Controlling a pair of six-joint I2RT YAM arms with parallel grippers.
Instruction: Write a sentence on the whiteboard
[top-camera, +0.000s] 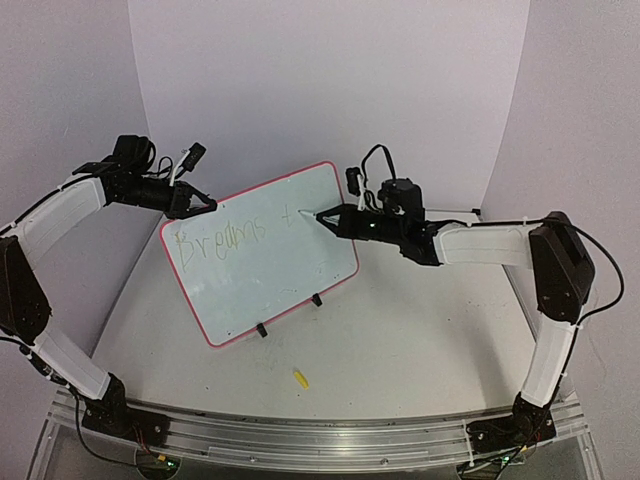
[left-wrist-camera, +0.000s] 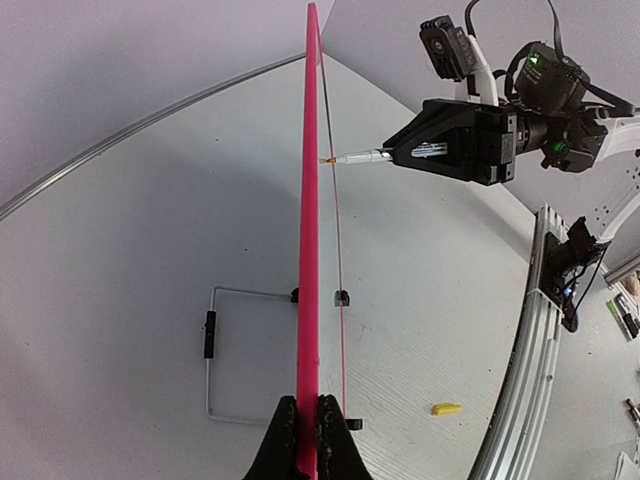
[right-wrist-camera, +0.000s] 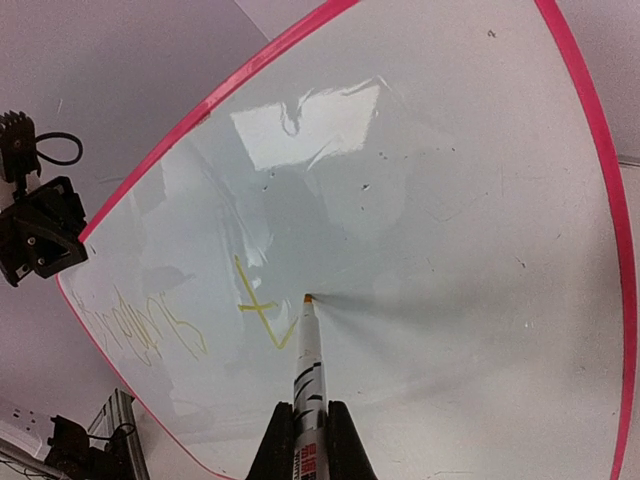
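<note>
Your right gripper pinched a marker, its tip touching the whiteboard standing on the table, at the board's one o'clock beside a yellow cross. Your left gripper clamped the board's ten o'clock edge. A yellow cap lay at its six o'clock.

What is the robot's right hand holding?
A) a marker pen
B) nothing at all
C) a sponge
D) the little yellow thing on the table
A: the right gripper is shut on a marker, and the marker's orange tip is right at the whiteboard, beside the yellow writing.
</note>
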